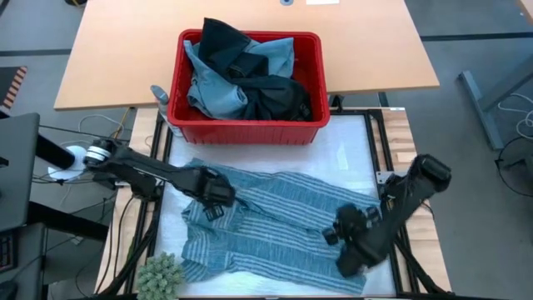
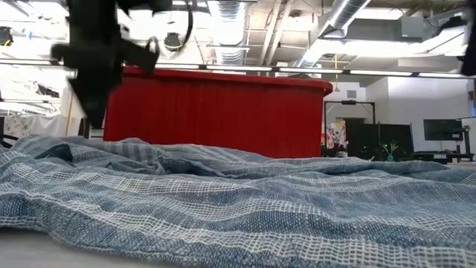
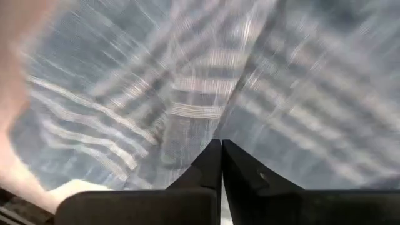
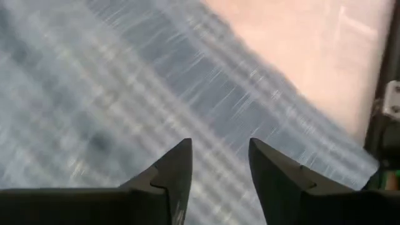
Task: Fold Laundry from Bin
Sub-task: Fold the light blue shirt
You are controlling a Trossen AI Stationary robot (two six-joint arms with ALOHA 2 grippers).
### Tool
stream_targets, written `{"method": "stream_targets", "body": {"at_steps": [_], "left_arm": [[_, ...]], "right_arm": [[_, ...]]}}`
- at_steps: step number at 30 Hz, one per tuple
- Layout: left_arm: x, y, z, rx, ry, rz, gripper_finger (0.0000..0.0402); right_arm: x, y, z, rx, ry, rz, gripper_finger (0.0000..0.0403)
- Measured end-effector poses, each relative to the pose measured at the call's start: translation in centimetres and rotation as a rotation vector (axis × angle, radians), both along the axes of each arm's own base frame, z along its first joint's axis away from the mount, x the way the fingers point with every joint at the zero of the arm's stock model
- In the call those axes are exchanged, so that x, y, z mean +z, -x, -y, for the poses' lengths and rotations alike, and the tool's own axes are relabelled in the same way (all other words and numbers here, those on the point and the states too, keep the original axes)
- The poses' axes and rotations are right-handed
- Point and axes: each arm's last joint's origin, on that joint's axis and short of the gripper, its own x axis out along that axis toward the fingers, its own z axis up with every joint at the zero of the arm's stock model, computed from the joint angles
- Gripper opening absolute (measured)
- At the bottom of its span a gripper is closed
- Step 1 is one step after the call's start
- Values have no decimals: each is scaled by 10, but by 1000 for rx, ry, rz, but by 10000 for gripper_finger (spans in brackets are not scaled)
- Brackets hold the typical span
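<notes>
Looking down at the bench (image 1: 250, 62), I see the striped shirt (image 1: 275, 221) spread crumpled across the white mat near the front edge, well clear of the red bin (image 1: 247, 129) behind it. The bin holds a heap of light blue and dark laundry (image 1: 241, 75).

My left claw (image 1: 223, 193) moves above the shirt's left part, its fingers pressed together; whether any cloth is pinched between them I cannot tell. My right claw (image 4: 219, 165) hovers low over the shirt toward the front right corner, fingers parted with striped cloth showing in the gap, gripping nothing.

I judge the shirt light, limp and thin. It should sag and drag its creases along when lifted. A hem or corner looks like the best hold, one per claw, pinched deep so the weave does not slip out.
</notes>
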Motion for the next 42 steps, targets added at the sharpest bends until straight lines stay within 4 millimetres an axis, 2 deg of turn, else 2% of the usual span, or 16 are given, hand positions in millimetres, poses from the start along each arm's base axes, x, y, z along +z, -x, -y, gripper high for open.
{"method": "stream_targets", "body": {"at_steps": [3,6,9,13,15,19,25,29,34,42], "left_arm": [[33,5,-2,36,36,207,0],[61,9,2,44,148,447,0],[82,12,12,-15,203,618,0],[88,11,27,-140,142,700,1],[85,9,34,-205,106,691,7],[69,-1,47,-329,114,620,37],[37,-31,69,-460,158,577,105],[13,-48,77,-464,154,544,141],[-9,-58,83,-473,163,495,158],[-12,-60,85,-482,185,497,159]], "right_arm": [[-10,-7,24,-16,-41,-64,150],[-26,-17,30,86,-125,-30,123],[-36,-30,19,364,-210,52,115],[-40,-36,-1,719,-205,44,129],[-40,-33,-5,792,-206,7,145],[-40,-23,-5,808,-235,-83,187],[-43,-16,-4,767,-214,-131,238],[-44,-14,-4,785,-204,-142,237],[-57,-7,-1,800,-187,-176,234],[-75,-1,4,808,-181,-188,235]]}}
